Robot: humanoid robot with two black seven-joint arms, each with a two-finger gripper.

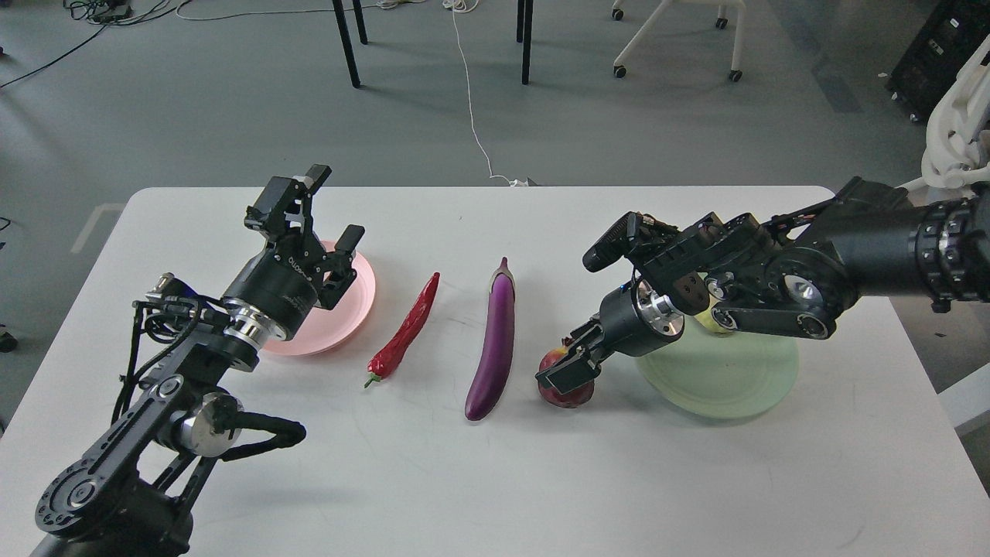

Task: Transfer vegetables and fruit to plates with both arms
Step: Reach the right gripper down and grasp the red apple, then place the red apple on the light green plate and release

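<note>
The red chili pepper (pixel 405 329) and the purple eggplant (pixel 495 348) lie side by side mid-table. The pomegranate (pixel 567 395) sits right of the eggplant. My right gripper (pixel 571 362) is down at the pomegranate, its jaws apart with a finger on either side, covering most of it. The yellow-green fruit (pixel 712 322) rests on the pale green plate (pixel 723 379), mostly hidden behind my right wrist. My left gripper (pixel 331 207) is open and empty, held above the far edge of the salmon-pink plate (pixel 352 313).
The white table (pixel 495 480) has rounded corners; its right edge runs close to the green plate. Beyond the far edge are the grey floor, a white cable (pixel 472 116), black table legs and a white chair base.
</note>
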